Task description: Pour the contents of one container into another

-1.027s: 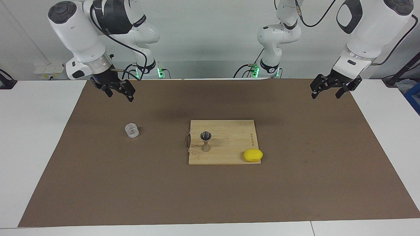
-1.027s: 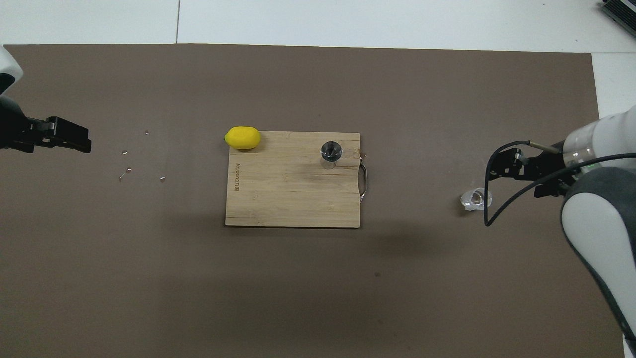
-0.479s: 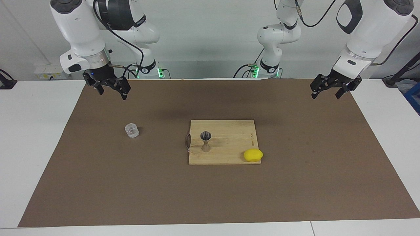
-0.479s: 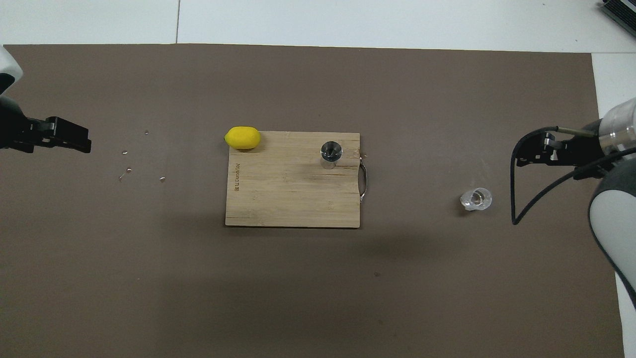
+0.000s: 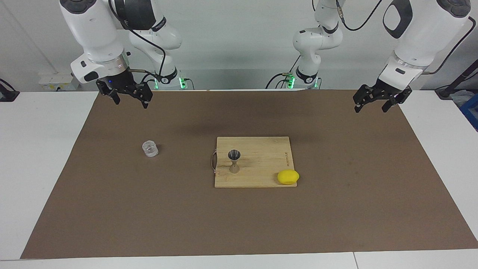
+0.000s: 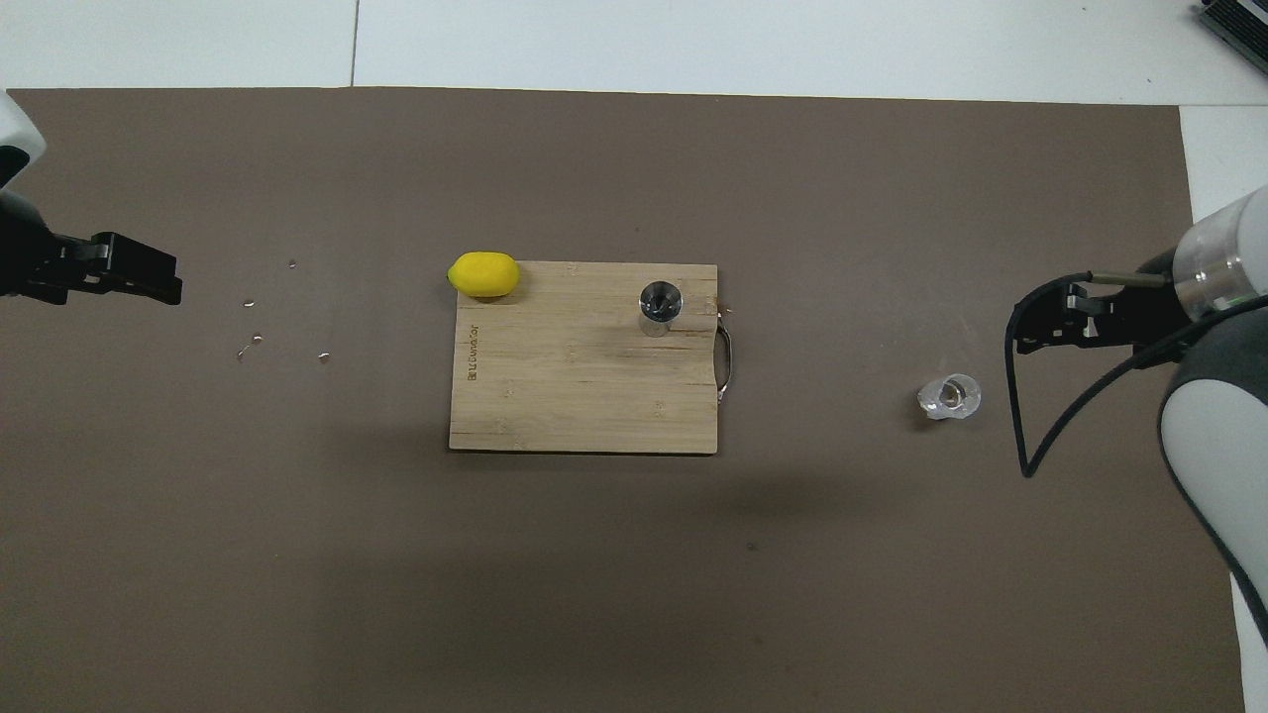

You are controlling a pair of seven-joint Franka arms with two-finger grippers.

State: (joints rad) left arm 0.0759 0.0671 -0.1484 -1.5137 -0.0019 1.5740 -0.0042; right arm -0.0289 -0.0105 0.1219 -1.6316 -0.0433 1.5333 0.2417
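Glass cup (image 5: 150, 148), one; metal jigger (image 5: 234, 161), one; lemon (image 5: 288, 177), one

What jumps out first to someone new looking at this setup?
A wooden cutting board sits mid-mat with a metal jigger standing upright on it and a bright yellow lemon at its corner toward the left arm's end. A small clear glass cup stands alone on the mat toward the right arm's end. The right gripper and left gripper both hang open and empty above the mat's opposite ends.
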